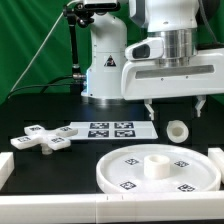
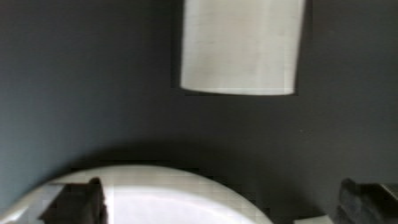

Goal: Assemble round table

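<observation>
The large round disc point(image 1: 160, 170) lies flat at the front of the table, with a raised ring in its middle. The short cylinder leg point(image 1: 178, 130) lies on its side just behind it. The cross-shaped foot point(image 1: 42, 140) lies at the exterior view's left. My gripper point(image 1: 174, 108) hangs open and empty in the air above the leg and the disc's far edge. In the wrist view the leg point(image 2: 240, 45) shows as a white block ahead of my gripper point(image 2: 222, 202). A curved white edge, probably the disc's rim point(image 2: 169, 195), lies below the two dark fingers point(image 2: 71, 202).
The marker board point(image 1: 110, 128) lies flat between the foot and the leg. The robot's white base point(image 1: 105, 65) stands behind it. A low white wall point(image 1: 60, 212) runs along the table's front and side edges.
</observation>
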`<move>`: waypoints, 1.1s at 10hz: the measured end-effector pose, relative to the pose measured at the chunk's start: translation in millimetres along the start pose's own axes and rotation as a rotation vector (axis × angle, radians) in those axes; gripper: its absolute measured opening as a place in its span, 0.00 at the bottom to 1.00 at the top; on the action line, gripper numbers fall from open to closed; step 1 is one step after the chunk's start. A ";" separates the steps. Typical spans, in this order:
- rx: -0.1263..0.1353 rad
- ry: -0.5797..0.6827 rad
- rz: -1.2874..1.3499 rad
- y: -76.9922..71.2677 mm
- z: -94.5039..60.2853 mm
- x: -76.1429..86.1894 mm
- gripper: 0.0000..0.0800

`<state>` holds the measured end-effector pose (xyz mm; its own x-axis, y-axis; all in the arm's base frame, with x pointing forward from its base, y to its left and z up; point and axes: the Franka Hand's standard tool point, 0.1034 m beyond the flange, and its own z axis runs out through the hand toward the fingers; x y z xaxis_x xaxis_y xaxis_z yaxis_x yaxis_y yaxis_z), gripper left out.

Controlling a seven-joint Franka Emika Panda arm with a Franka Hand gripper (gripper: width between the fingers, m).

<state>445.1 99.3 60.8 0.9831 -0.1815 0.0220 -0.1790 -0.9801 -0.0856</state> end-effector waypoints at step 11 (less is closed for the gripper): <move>0.011 -0.540 0.124 -2.3 12.8 -13.2 0.81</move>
<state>433.0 105.0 48.0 0.8347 -0.2252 -0.5026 -0.2968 -0.9527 -0.0659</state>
